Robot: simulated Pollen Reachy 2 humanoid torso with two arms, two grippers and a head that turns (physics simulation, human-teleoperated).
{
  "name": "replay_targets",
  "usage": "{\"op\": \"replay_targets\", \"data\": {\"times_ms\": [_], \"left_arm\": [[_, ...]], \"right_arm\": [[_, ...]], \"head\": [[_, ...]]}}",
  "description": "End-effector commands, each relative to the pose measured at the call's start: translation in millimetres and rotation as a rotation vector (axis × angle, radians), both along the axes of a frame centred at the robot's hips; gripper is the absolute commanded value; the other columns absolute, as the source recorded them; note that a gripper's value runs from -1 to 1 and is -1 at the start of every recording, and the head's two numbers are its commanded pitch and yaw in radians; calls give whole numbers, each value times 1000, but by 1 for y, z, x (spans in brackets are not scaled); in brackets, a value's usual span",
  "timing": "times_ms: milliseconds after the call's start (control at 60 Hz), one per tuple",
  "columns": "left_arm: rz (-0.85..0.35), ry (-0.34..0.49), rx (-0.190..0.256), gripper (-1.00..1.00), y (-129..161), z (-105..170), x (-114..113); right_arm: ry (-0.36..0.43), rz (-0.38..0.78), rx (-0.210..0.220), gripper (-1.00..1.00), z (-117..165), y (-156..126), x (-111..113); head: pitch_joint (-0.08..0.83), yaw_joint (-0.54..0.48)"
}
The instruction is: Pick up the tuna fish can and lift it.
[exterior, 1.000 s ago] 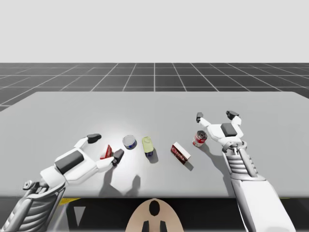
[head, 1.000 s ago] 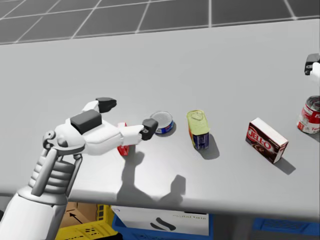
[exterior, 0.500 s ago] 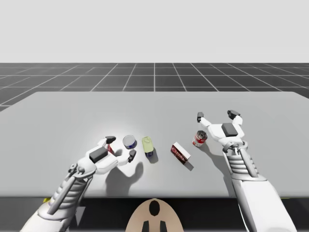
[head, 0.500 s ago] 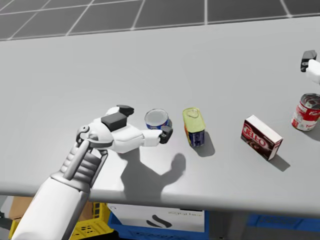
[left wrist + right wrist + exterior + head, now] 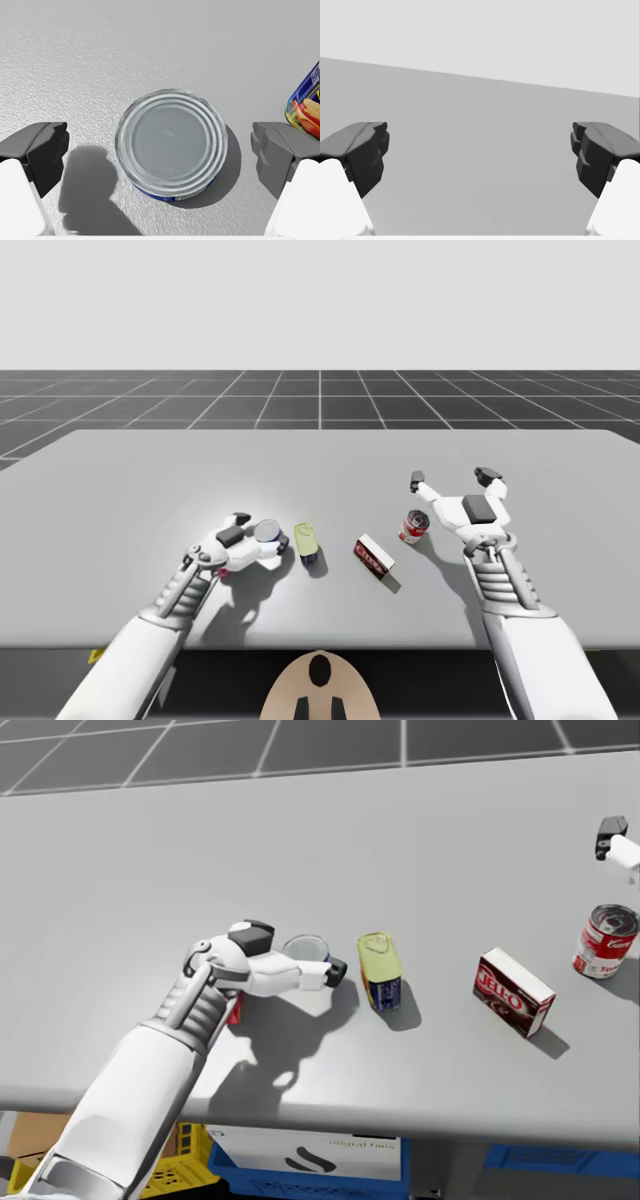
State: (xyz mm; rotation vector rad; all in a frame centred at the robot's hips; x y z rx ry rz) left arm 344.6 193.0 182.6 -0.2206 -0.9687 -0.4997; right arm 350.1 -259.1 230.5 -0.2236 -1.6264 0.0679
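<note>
Table [image 5: 150,475]: open surface across far half; items in a row toward near edge. Left gripper [image 5: 160,150]: fingers spread wide. Tuna can [image 5: 171,142] stands upright between them, lid sealed, touching neither finger. Just beside it: blue tin with yellow lid [image 5: 380,970]. Then red-brown box [image 5: 513,992], red can [image 5: 604,940]. Right gripper [image 5: 452,478]: fingers apart, holding nothing, near red can.
</note>
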Motion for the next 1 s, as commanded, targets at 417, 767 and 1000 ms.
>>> {"op": "replay_targets", "data": {"times_ms": [417,767,1000], "left_arm": [[2,93,69,-772,-4,-25,16],[-36,93,100,1000,-6,-28,9],[-37,90,105,1000,-6,-27,8]], "right_arm": [[-13,1,-2,-1000,2,0,-2],[-19,-1,0,-1000,3,0,-3],[-21,-2,-1,-1000,4,0,-3]], "head": [[685,171],[664,173],[516,194]]}}
